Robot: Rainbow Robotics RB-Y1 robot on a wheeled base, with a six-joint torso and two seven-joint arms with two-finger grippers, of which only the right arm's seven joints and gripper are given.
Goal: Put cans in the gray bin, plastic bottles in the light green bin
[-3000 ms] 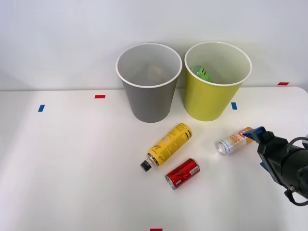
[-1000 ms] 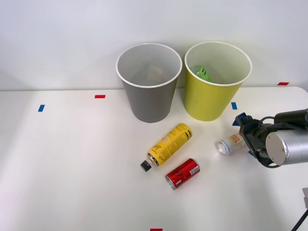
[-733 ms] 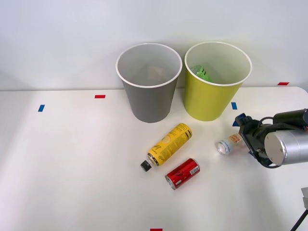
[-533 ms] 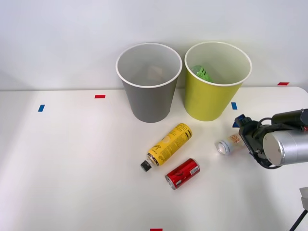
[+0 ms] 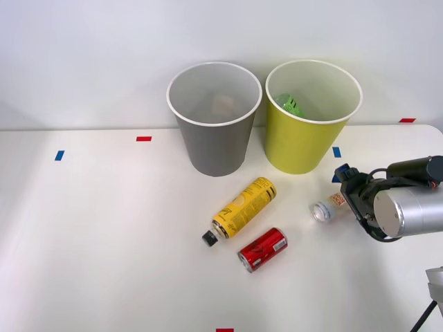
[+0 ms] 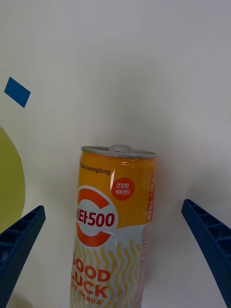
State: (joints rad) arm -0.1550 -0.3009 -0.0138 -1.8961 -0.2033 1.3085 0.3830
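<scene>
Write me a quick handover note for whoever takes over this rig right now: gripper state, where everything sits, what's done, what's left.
Right gripper: open, fingers either side of the orange-and-white can, not yet closed on it.
That can lies on the table in front of the light green bin.
Red can and yellow bottle lie in front of the gray bin.
Done: a green item is in the light green bin.
Left: both cans to gray, yellow bottle to light green.
</scene>
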